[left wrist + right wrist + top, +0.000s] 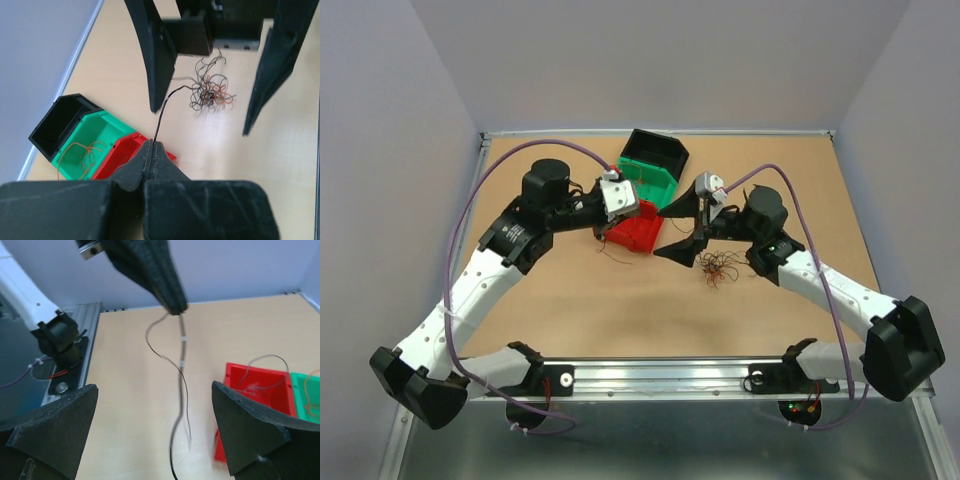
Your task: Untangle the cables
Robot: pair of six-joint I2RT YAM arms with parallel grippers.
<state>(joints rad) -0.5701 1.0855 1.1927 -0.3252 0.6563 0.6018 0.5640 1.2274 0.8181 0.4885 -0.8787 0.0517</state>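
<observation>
Pale lavender-grey walls (660, 60) close the scene in at the back and on both sides, meeting the surface along a thin metal frame. The tabletop (620, 320) is a flat tan board, matt and unmarked, with a silver aluminium rail (660, 375) along its near edge where the two white-and-black arms are bolted. The left arm (470, 290) reaches in from the near left corner, the right arm (830, 285) from the near right corner, and they almost meet around the middle. Toward the far edge three small plastic bins stand touching in a diagonal row: a black bin (658, 150) farthest back, a green bin (645, 180) holding a loose orange loop (82, 152), and a red bin (635, 232) nearest, with a thin strand lying in it. The right gripper (672, 232) hangs just beside the red bin with its jaws spread wide and the wire from the left gripper between them. The left gripper (152, 145) is above the red bin, fingers pressed together and pinching one hair-thin dark wire (160, 117). That wire runs to the tangle of cables (718, 268), curly dark, red and orange loops lying on the tabletop right of centre, near the right arm's wrist.
</observation>
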